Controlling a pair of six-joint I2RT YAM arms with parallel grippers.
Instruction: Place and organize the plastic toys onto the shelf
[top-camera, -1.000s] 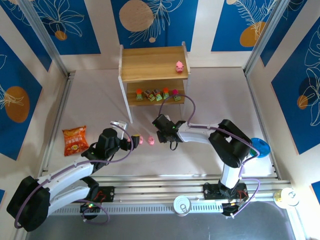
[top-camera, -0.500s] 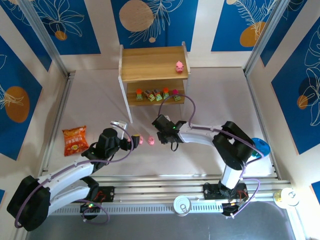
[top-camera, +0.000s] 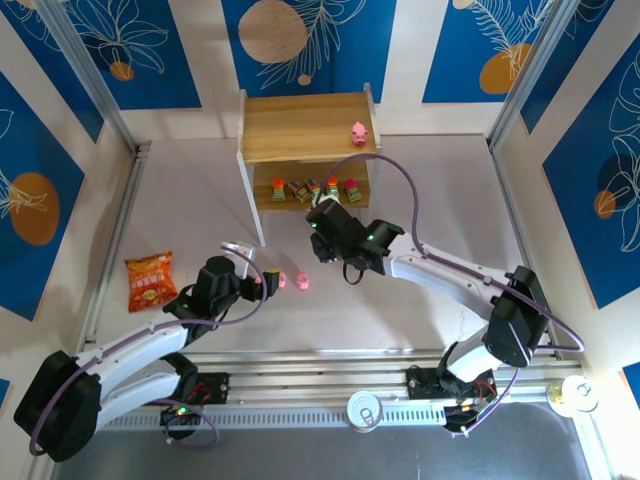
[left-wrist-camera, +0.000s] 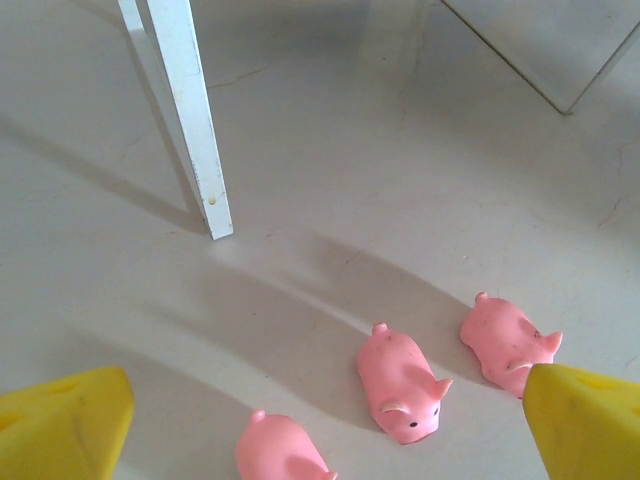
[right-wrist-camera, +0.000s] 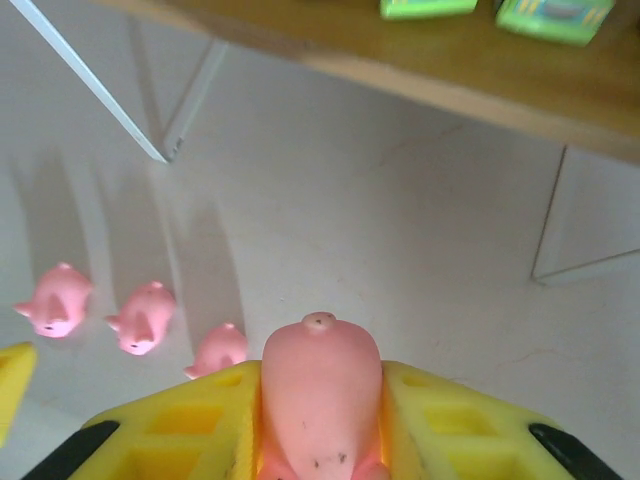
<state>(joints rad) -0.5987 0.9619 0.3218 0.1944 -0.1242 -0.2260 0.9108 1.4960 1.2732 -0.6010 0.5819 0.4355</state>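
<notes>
Pink pig (right-wrist-camera: 320, 400) clamped in the right gripper (right-wrist-camera: 320, 372), above the table (top-camera: 420, 190) just before the shelf (top-camera: 300, 128), long axis along the fingers (right-wrist-camera: 440, 420), far end toward the shelf, left gripper (left-wrist-camera: 322, 425) gaping near three loose pigs (left-wrist-camera: 400, 385).

Orange snack bag (top-camera: 150, 281), flat on bench (top-camera: 190, 190), well left of left jaws. Silver can (top-camera: 365, 410), upright, at near edge, behind right jaws.

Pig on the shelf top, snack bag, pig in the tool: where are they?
shelf-top pig (top-camera: 358, 132), top external view, its body
snack bag (top-camera: 150, 281), top external view, its middle
held pig (right-wrist-camera: 320, 390), right wrist view, its back
</notes>
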